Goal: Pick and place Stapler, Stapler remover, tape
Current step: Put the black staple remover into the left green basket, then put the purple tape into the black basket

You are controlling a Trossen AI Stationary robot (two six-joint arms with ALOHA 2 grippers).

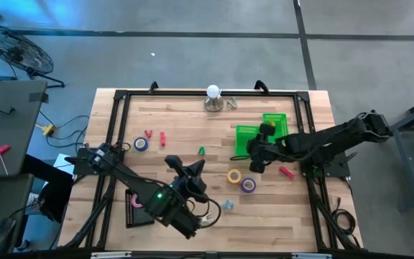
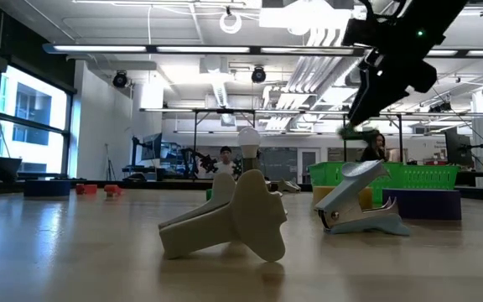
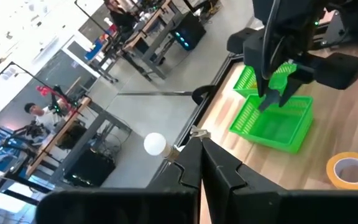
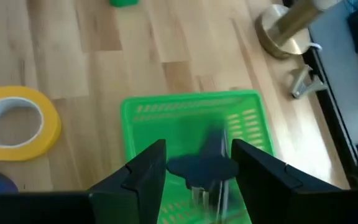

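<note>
My right gripper hangs open over a green bin, pointing steeply down. A blurred dark thing shows between its fingers, above the bin's floor; what it is I cannot tell. On the table near that bin lie a yellow tape roll and a purple one; a blue roll lies at the left. A grey stapler remover rests on the wood near the front. My left gripper is shut, holds nothing, and hovers over the table's middle. My right gripper has its fingers on either side of the blurred dark thing, from above and over the green bin. Whether they touch it, I cannot tell.
A second green bin stands behind the first. A lamp with a bulb is at the far edge. Small red things and a green bit lie about. A beige claw-shaped thing sits near the front.
</note>
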